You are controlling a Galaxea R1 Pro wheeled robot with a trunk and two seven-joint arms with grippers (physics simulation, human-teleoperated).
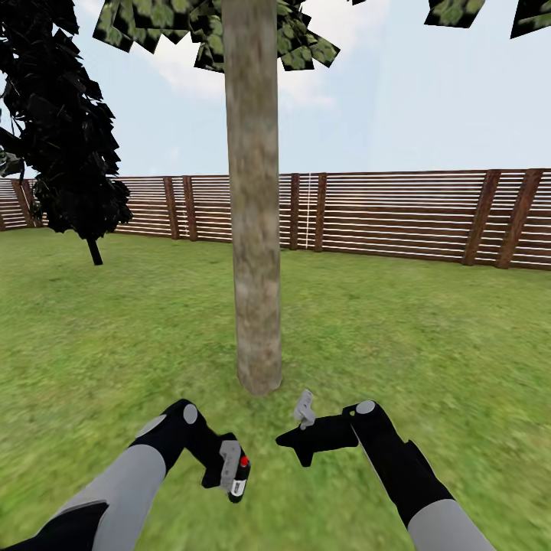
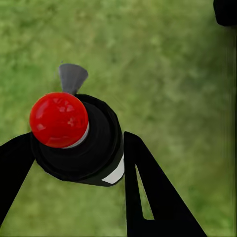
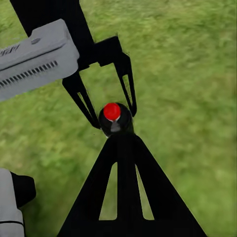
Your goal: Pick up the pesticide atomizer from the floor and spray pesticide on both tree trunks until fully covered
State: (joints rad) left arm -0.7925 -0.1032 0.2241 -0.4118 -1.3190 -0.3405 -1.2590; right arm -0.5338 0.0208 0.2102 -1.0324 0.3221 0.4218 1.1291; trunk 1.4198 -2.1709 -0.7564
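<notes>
Red-capped and dark-bodied, the pesticide atomizer (image 2: pixel 79 140) sits clamped between the black fingers (image 2: pixel 148 192) of the left gripper (image 1: pixel 236 480), its white label patch showing at the lower edge and a grey nozzle jutting beside the cap. From the head camera, bottle and gripper hang low over the lawn (image 1: pixel 428 337) at about seven o'clock from the base of the tree trunk (image 1: pixel 252 199). The right gripper (image 1: pixel 295 445), at five o'clock from the trunk, has its two fingers (image 3: pixel 126 192) pressed together on nothing, pointing toward the bottle. Behind stands a brown slat fence (image 1: pixel 398 214), with a dark leafy tree (image 1: pixel 69 130) at ten o'clock.
</notes>
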